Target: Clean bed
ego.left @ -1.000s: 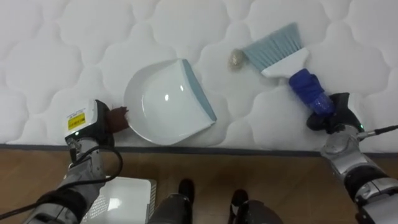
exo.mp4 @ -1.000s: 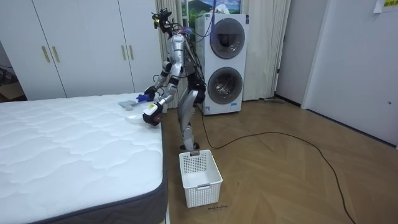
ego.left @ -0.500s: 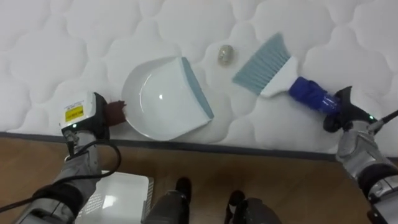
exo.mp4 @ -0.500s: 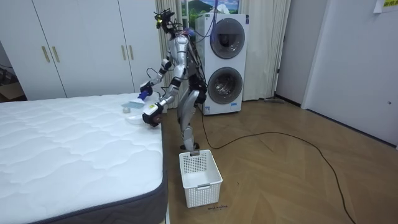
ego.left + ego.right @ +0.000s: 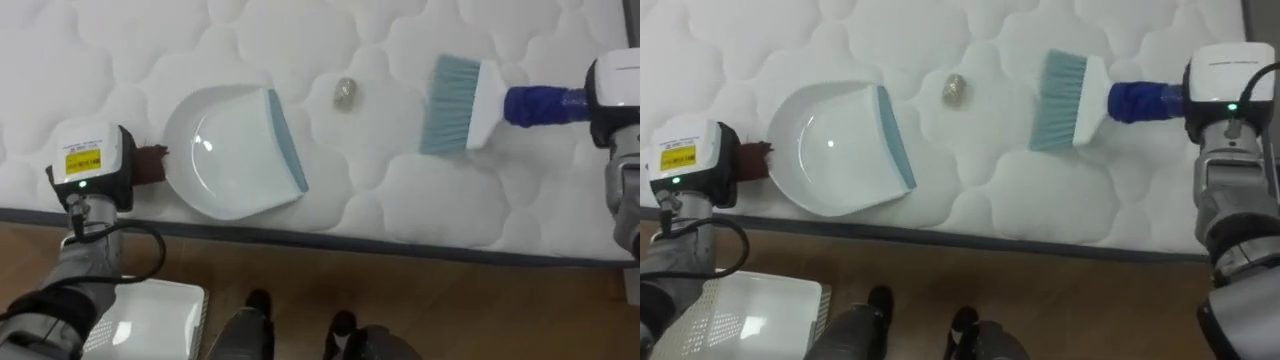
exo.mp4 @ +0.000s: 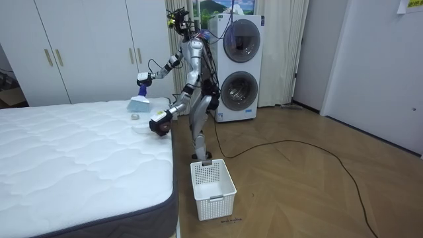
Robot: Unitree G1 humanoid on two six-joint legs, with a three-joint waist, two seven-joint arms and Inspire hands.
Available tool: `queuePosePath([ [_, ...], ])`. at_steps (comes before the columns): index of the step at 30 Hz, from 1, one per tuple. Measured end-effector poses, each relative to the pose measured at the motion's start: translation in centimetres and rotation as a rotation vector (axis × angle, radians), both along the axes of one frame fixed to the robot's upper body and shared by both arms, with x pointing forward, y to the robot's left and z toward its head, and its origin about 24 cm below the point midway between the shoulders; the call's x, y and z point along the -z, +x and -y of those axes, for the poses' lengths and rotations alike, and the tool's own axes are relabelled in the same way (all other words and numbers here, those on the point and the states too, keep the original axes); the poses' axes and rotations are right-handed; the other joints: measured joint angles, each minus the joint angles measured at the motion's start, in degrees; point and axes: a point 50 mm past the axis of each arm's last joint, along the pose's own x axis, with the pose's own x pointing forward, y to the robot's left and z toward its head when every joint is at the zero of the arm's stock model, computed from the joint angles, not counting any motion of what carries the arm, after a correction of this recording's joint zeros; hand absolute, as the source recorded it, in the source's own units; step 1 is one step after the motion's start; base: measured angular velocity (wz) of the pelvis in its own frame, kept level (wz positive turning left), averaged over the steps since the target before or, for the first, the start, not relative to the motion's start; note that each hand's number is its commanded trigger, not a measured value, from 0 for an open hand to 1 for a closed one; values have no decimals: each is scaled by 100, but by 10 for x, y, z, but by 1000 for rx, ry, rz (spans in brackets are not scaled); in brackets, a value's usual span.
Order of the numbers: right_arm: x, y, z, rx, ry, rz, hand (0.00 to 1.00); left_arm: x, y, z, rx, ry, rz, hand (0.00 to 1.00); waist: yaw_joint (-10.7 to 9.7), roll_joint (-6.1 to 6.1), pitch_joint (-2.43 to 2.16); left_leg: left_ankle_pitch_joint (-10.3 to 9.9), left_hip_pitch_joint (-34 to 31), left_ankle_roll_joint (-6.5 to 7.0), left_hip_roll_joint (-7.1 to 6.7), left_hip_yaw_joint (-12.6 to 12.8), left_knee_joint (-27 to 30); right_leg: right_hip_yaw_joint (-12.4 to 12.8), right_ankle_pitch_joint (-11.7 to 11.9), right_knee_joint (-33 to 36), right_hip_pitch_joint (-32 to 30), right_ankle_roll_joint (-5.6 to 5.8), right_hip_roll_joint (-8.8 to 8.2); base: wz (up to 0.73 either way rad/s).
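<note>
The left hand (image 5: 92, 167) is clenched round the brown handle of a white dustpan (image 5: 225, 155), which lies flat on the quilted bed (image 5: 120, 50) just inside the near edge. Its grey-blue lip faces away from that hand. The pan's hollow is bare white plastic with a glint of light on it.

The right hand (image 5: 614, 92) grips the blue handle of a hand brush (image 5: 470, 103), and the pale blue bristles point away from it toward the left hand. A small crumpled ball (image 5: 345, 92) rests on the mattress between the two hands. It lies just past the dustpan's lip, on the far side from the left hand, and well apart from the bristles.

The room view adds the height that the eye views flatten. There the right hand is raised above the bed and the brush hangs from it clear of the mattress, while the left hand stays low at the bed's edge. The robot stands upright on the wooden floor at the bed's side, with two stacked washing machines (image 6: 241, 66) behind it. A white mesh basket (image 6: 213, 188) sits on the floor by its feet, below the left hand, with its own white bottom showing inside.
</note>
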Motion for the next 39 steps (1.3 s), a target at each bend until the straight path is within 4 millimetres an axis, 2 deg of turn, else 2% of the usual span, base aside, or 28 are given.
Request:
queuePosePath([
  [3, -3, 2, -3, -25, -75, -18, 100, -3, 1, -3, 6, 20, 4, 100, 9, -90, 0, 0, 20, 0, 22, -4, 12, -14, 16, -12, 10, -2, -12, 0],
  [10, -22, 16, -15, -100, -219, -8, 100, -7, 3, -2, 6, 29, 6, 100, 17, -97, -1, -1, 33, -1, 67, -16, -32, -173, 111, -159, 90, -8, 9, -2],
  [12, -32, 23, -24, -147, -292, 8, 100, -8, 3, -4, 8, 49, 3, 100, 29, -101, -1, -1, 39, -1, 100, -2, -33, -175, 162, -192, 103, -16, 18, -7],
  [17, -44, 30, -42, -235, -362, 60, 100, -8, 3, -4, 11, 70, -2, 100, 38, -135, 3, 0, 69, -1, 118, 2, -39, -189, 172, -225, 134, -24, 23, -2],
  [18, -44, 30, -45, -246, -372, 61, 100, -8, 3, -4, 7, 72, -2, 100, 37, -135, 4, 0, 76, -2, 146, 1, -38, -213, 203, -308, 183, -29, 81, -3],
  [20, -42, 31, -49, -257, -393, 55, 100, -9, 3, -6, 1, 76, -1, 100, 38, -143, 3, -1, 83, -10, 196, -15, -49, -327, 260, -408, 262, -50, 88, 0],
  [29, -37, 32, -66, -326, -477, 49, 100, -9, 3, -3, 6, 75, -8, 100, 126, -263, 9, 7, 175, -14, 111, -8, -183, -332, 256, -438, 322, -35, 91, 0],
  [39, -20, 36, -103, -413, -414, 46, 100, -4, 2, 2, 19, 62, -52, 100, 186, -279, 10, 19, 454, -31, 114, -101, -384, -684, 270, -807, 763, -14, 85, 9],
])
